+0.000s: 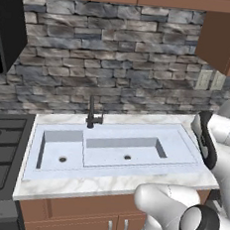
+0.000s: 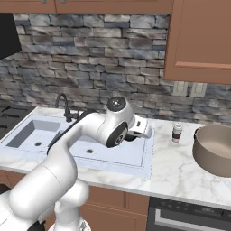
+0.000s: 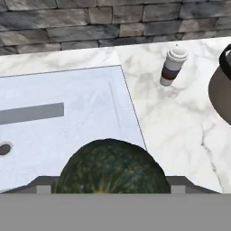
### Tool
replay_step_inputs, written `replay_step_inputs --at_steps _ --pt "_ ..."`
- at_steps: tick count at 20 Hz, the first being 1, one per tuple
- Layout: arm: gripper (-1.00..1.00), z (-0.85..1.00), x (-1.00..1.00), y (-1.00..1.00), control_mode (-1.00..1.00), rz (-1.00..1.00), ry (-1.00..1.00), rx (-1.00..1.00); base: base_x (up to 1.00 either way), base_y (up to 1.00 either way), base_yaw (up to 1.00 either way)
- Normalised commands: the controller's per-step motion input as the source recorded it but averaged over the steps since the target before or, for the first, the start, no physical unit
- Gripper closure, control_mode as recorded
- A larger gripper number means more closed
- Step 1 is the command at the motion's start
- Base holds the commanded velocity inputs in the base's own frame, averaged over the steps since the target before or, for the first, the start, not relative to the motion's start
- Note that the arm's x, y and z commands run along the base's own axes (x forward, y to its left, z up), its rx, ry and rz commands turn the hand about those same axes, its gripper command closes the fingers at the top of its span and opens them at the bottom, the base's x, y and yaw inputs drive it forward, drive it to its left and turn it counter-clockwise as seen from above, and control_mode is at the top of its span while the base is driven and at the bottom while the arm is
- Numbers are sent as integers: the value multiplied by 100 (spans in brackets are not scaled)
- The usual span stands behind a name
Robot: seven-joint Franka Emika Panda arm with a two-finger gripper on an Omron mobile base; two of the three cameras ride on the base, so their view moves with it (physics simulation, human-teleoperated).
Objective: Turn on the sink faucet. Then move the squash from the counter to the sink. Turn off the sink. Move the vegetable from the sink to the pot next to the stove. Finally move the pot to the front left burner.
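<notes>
The gripper (image 3: 111, 189) clasps the squash (image 3: 111, 168) between wide-spread jaws (mottled, dark green) — carried high over the sink's (image 3: 63, 113) right edge, presumably after rinsing — the pot (image 2: 216, 151) waits right.

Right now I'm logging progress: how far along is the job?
No water runs from the faucet, so rinsing looks done. In hand: the squash sits between the gripper's tips, over the sink's right edge. Left: squash into the pot, pot onto the stove.

White grey-veined marble counter (image 2: 180, 173), carrying small dark-banded cylindrical jar (image 2: 177, 132), wide brownish-grey metal pot (image 2: 215, 151), pale double-basin sink (image 1: 113, 149) inset.
</notes>
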Motion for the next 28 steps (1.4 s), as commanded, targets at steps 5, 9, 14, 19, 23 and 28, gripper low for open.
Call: replay_step_inputs --at_steps 5,9,14,19,23,28 --pt "100 0 -36 -67 -100 -2 0 0 0 0 0" --pt "100 5 -33 -65 -100 -1 0 0 0 0 0" --pt "100 19 -17 -59 -100 -4 0 0 0 0 0" --pt "100 35 -1 -58 -100 -6 0 0 0 0 0" --pt "100 32 0 -52 -100 -5 0 0 0 0 0" --pt "100 7 0 -56 -100 -6 -1 0 0 0 0"
